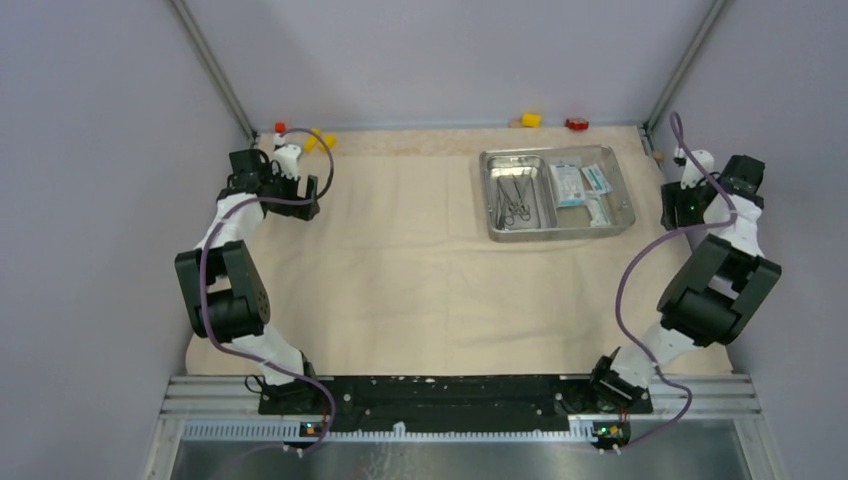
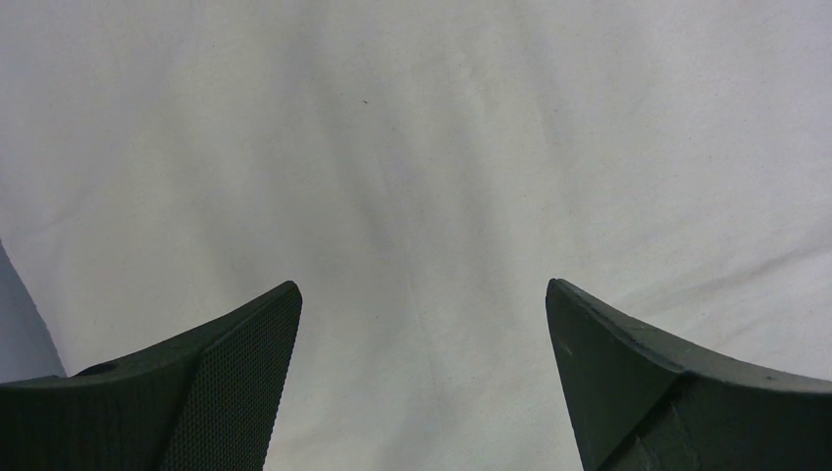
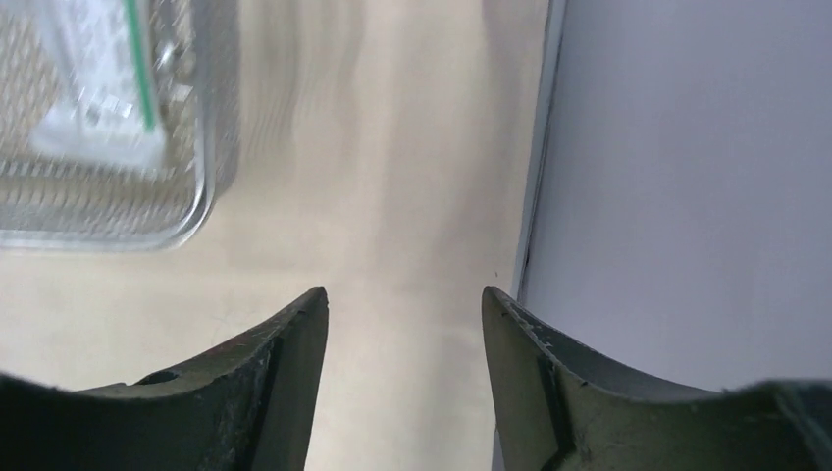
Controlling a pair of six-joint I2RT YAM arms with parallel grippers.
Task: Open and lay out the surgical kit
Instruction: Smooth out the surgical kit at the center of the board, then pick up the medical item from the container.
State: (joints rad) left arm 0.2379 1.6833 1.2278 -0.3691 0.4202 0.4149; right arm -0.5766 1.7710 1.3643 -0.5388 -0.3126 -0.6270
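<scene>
Mounting rail [image 1: 450, 390] at the near edge, with the beige cloth [image 1: 400, 280] spread flat beyond it. Steel tray [image 1: 562, 233] sits toward the cloth's far right corner, metal tools [image 1: 515, 200] in its left half and packets [image 1: 578, 185] in its right. Left gripper [image 2: 422, 289], fingers apart, hovers over bare cloth well left of the tray. Right gripper [image 3: 404, 291], fingers apart, hangs just right of the tray, beside the wall [image 3: 687, 147].

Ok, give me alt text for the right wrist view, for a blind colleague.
The right gripper hangs open and empty above the beige cloth, close to the side wall on its right. At upper left is a corner of the steel tray, holding a white-and-teal packet.
</scene>
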